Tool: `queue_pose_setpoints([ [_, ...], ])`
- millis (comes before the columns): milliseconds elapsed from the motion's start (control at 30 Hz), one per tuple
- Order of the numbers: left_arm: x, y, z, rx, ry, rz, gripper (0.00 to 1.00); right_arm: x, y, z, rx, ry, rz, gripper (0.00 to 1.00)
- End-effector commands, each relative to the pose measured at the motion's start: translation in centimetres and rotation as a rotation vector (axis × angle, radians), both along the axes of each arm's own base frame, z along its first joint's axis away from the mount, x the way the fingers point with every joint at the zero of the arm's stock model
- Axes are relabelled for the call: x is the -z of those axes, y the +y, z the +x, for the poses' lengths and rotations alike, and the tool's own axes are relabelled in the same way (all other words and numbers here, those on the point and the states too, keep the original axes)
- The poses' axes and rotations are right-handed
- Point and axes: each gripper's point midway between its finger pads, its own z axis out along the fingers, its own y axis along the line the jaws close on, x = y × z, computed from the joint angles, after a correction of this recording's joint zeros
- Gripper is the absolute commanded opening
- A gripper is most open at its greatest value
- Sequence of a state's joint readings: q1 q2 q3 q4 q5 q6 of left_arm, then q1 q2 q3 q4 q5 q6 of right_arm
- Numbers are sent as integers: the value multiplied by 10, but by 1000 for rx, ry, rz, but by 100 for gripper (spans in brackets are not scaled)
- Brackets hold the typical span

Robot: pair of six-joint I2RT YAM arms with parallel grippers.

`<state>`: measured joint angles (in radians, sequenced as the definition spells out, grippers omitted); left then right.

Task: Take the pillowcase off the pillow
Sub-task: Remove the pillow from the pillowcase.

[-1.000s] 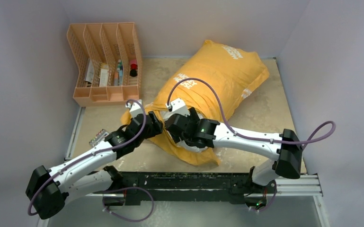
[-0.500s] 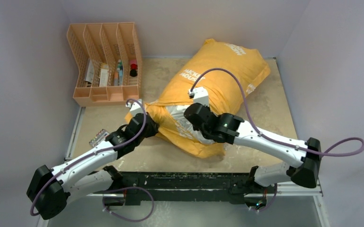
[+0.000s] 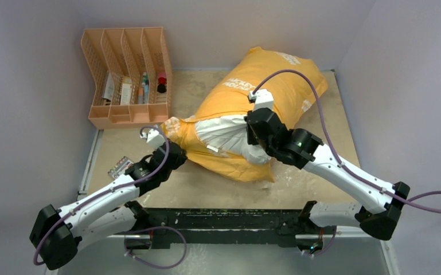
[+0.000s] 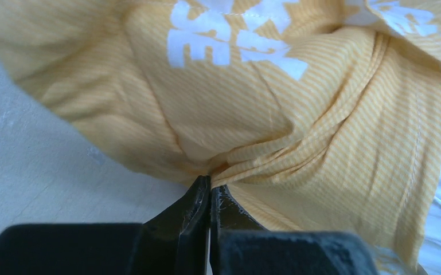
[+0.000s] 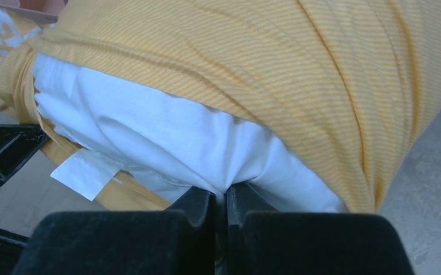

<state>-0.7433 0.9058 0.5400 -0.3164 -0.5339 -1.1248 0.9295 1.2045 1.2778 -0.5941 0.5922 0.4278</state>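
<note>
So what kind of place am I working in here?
Looks like a robot test cell: plain walls box in a small table, the left arm and right arm mount on a black rail at its near edge, and a peach desk organizer sits far left.

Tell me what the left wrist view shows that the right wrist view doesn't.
Only left wrist: a close view of the left gripper shut on a bunched fold of the pillowcase. Only right wrist: the right gripper shut on the pillow, and the pillow's tag. Both: striped pillowcase fabric with white lettering, and bare table.
</note>
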Motion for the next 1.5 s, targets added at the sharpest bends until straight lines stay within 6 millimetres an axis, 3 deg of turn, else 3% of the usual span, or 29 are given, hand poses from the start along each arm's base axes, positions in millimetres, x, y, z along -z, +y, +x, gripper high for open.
queue_pose_setpoints([
  [0,52,82,-27,-204,146,340,0,-98,-72,20,270,-267,117,0],
  [133,56,74,-25,-183,169,332,0,-104,-85,6,303,-244,220,0],
  [300,50,71,-18,-187,167,348,0,-145,-100,-21,229,-365,407,0],
  [367,54,70,-17,-185,169,351,0,-140,-100,-25,233,-316,404,0],
  [467,60,65,-17,-166,183,343,0,-106,-92,-25,224,-235,360,0],
  [533,60,52,-15,-105,176,302,0,-80,-79,-27,156,-179,328,0],
  [633,52,35,-12,-48,135,215,0,-31,-51,-33,49,-42,292,0],
  [700,46,30,-12,-30,109,174,0,3,-45,-37,41,48,261,0],
  [800,35,21,-12,17,69,125,0,26,-41,-44,29,112,259,0],
  [833,30,18,-13,41,57,111,11,30,-36,-46,2,120,265,0],
  [867,27,14,-13,65,47,97,25,34,-32,-47,-27,124,267,6],
  [900,22,13,-13,75,35,88,33,41,-29,-48,-45,135,261,13],
  [1000,11,19,-14,55,7,84,45,69,-27,-47,-47,201,183,16],
  [1067,0,22,-14,41,-12,80,48,79,-27,-47,-39,243,136,21],
  [1167,-18,25,-13,26,-33,75,48,71,-21,-42,-67,221,131,30],
  [1300,-29,22,-13,38,-62,42,49,61,2,-52,-226,204,209,47],
  [1467,-35,15,-13,65,-43,37,48,34,17,-67,-407,140,262,56],
])
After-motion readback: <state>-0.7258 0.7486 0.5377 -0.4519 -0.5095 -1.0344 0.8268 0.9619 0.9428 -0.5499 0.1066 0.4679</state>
